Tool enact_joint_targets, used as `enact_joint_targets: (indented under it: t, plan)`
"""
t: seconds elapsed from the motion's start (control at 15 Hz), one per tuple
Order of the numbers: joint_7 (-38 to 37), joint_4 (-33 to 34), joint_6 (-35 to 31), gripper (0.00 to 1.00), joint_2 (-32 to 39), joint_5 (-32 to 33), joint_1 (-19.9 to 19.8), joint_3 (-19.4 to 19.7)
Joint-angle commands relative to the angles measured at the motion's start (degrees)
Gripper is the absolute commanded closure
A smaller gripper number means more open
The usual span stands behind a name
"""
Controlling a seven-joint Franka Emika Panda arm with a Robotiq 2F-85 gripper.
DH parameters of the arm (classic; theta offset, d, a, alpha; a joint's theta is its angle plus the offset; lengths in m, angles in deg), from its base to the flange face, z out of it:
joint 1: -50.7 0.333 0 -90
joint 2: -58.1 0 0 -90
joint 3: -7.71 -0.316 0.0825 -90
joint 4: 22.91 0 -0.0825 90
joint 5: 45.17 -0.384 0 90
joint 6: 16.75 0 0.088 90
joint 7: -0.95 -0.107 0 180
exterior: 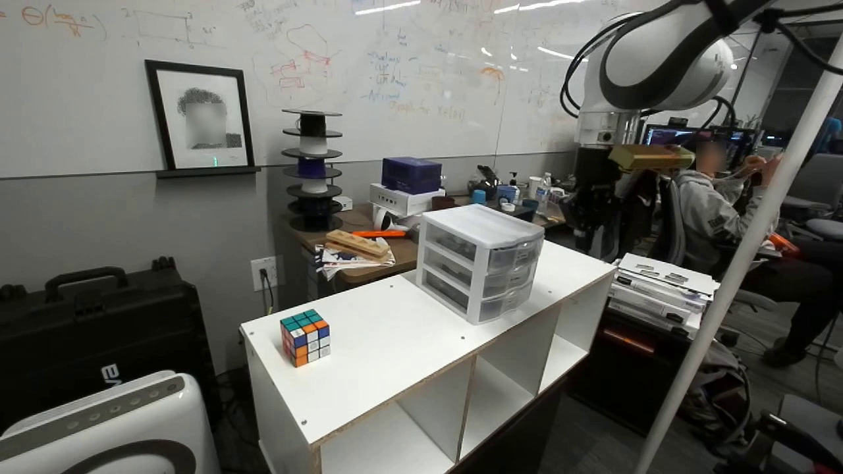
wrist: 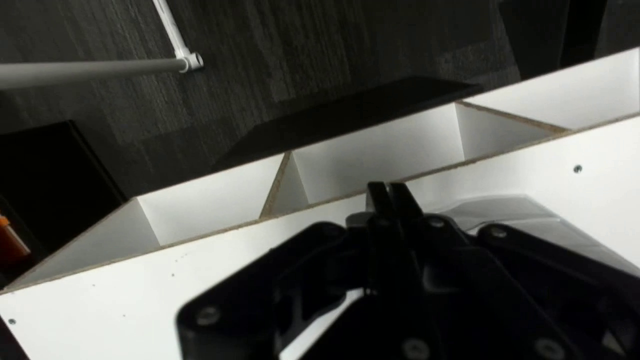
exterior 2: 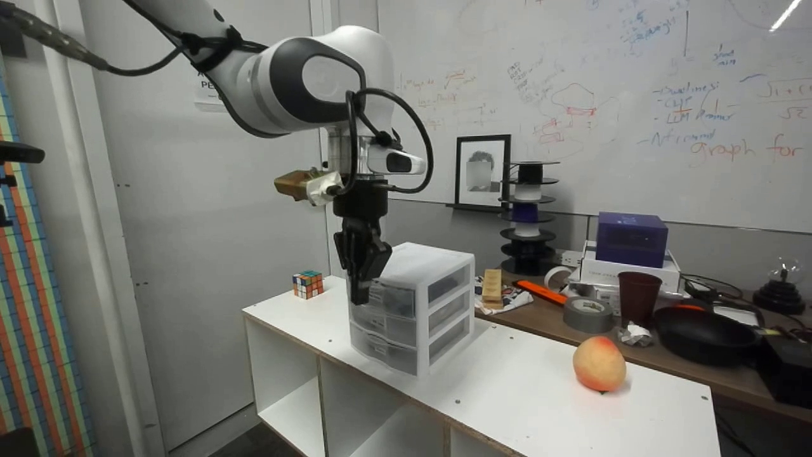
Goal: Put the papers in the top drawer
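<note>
The top drawer (exterior: 510, 259) of the white desktop drawer unit (exterior: 477, 225) looks shut; it also shows in an exterior view (exterior 2: 399, 301). No papers show on the white shelf top. A small whitish crumpled piece (exterior 2: 634, 334) lies on the brown desk by a dark cup; I cannot tell whether it is one of the papers. My gripper (exterior 2: 360, 298) points down in front of the drawer unit, overlapping the top drawer's left part in that view. It appears apart from the unit in an exterior view (exterior: 583, 230). In the wrist view its fingertips (wrist: 388, 186) are together, with nothing seen between them.
The Rubik's cube (exterior: 306, 338) stands on the white shelf (exterior: 369, 368) at one end. A peach (exterior 2: 599, 364) lies on the shelf's other end. A brown desk (exterior 2: 545, 317) behind holds tape, a cup, a pan and boxes. A white pole (exterior: 737, 263) stands nearby.
</note>
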Motion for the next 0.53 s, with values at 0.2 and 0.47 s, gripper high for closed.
enact_joint_targets:
  t: [0.2,0.47]
  plan:
    - [0.9,-3.7,14.2,0.94,-11.3,-0.2,-1.6,0.8]
    - [4.4,-1.2,24.7,0.76,-13.4,-1.9,-2.8,1.6]
